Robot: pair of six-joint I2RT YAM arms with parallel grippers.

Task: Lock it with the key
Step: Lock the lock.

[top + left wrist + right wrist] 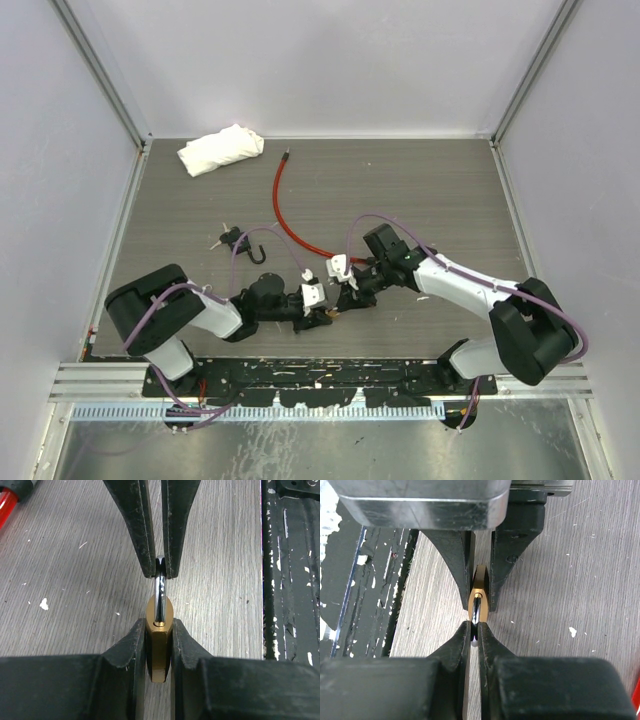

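- Brass padlock (159, 660) stands edge-on in the left wrist view. The left gripper (159, 628) is closed on its body, just above the grey wood-grain desk (75, 580). Opposite, the right gripper (160, 572) pinches the top of the steel shackle (160, 592).
- Right wrist view: the same hold seen from the other side, with its own fingers clamped on the shackle and the brass body held beyond.
- Top view: both arms meet at the near middle of the desk, the padlock between them. A red cable (281, 167) curves behind, a white cloth (220, 150) lies far left, and a small black looped item (238, 242) is too small to identify.
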